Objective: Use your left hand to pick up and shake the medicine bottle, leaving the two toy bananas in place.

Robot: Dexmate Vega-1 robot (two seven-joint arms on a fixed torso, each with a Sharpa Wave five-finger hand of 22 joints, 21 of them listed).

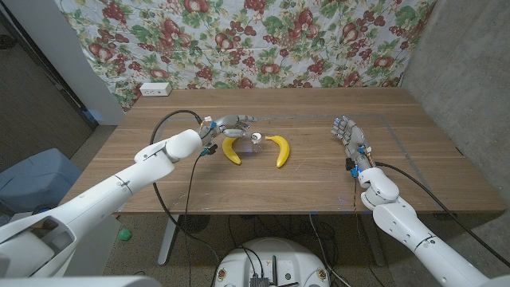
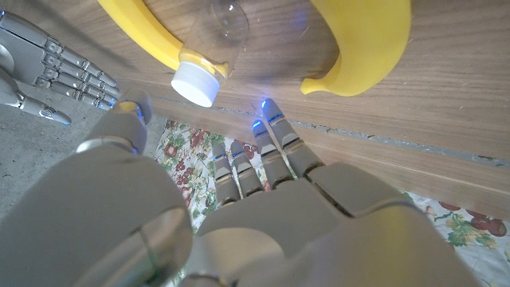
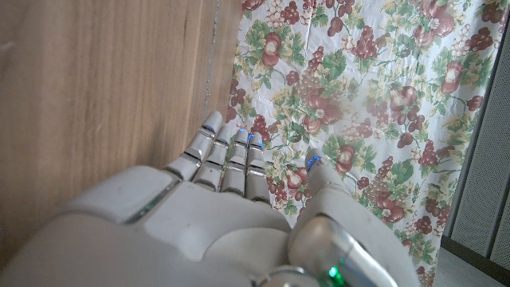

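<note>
A small clear medicine bottle (image 1: 256,141) with a white cap (image 2: 194,81) stands on the table between two yellow toy bananas. One banana (image 1: 231,150) lies to its left, the other (image 1: 279,150) to its right. My left hand (image 1: 232,125) hovers just behind the left banana and the bottle, fingers spread and reaching toward the bottle, holding nothing. In the left wrist view its fingers (image 2: 267,155) stop short of the bottle (image 2: 217,32). My right hand (image 1: 351,135) hovers over the table at the right, fingers extended, empty; it also appears as the right hand (image 2: 48,68) in the left wrist view.
A floral cloth (image 1: 255,40) hangs behind the table (image 1: 414,159). A white power strip (image 1: 154,89) sits at the back left corner. A black cable (image 1: 171,119) loops from my left arm over the table.
</note>
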